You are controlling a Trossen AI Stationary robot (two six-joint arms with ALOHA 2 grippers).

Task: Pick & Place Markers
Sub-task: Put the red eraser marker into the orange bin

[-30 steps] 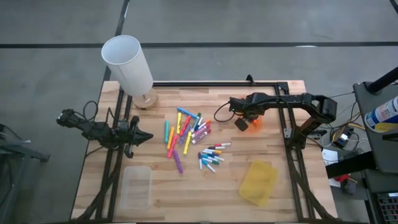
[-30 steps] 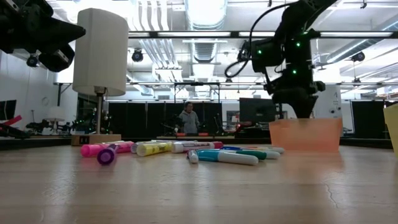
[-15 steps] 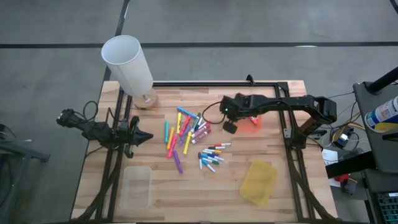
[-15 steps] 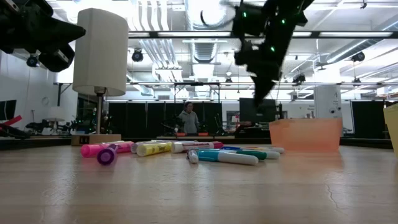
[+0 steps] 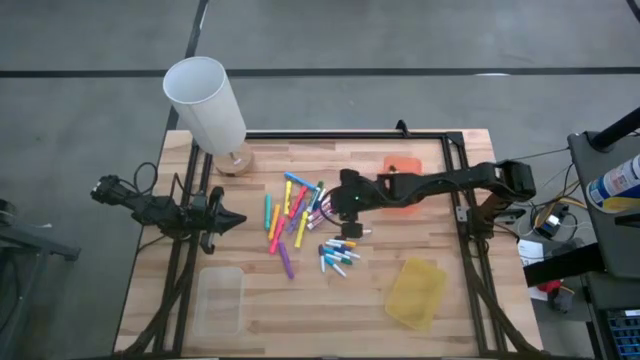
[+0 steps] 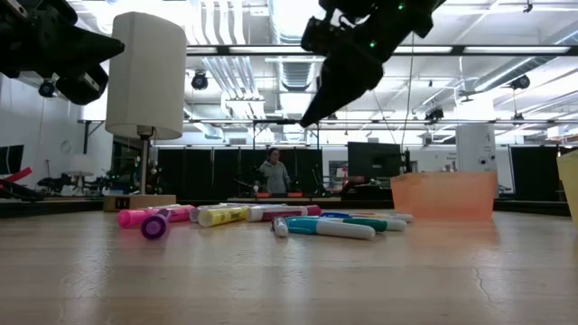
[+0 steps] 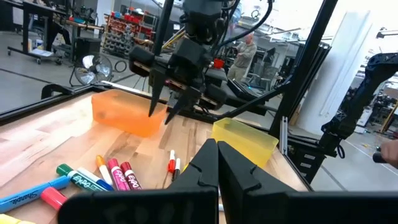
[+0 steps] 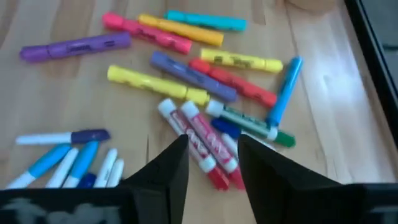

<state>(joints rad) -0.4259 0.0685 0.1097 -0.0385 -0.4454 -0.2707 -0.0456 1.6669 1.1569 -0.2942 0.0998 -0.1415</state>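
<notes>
The markers (image 5: 300,212) lie scattered flat on the wooden table's middle, with a smaller group (image 5: 338,255) nearer the front; they also show in the low view (image 6: 271,215) and right wrist view (image 8: 193,81). My right gripper (image 5: 350,212) hangs open above the pile's right side, slanting down, its fingers (image 8: 168,168) apart with nothing between them; the left wrist view shows it (image 7: 161,115) clear of the table. My left gripper (image 5: 228,218) waits shut and level at the table's left, its fingers (image 7: 217,162) empty.
An orange bin (image 5: 402,163) sits right of the pile, partly under my right arm. A yellow bin (image 5: 417,292) stands near the front right and a clear bin (image 5: 220,300) near the front left. A white lamp (image 5: 205,105) stands at the far left corner.
My right gripper has risen out of the orange bin and swung toward the table's left until it hangs over the markers. It has tipped from pointing almost straight down to slanting down toward the pile. The markers and bins have stayed where they were.
</notes>
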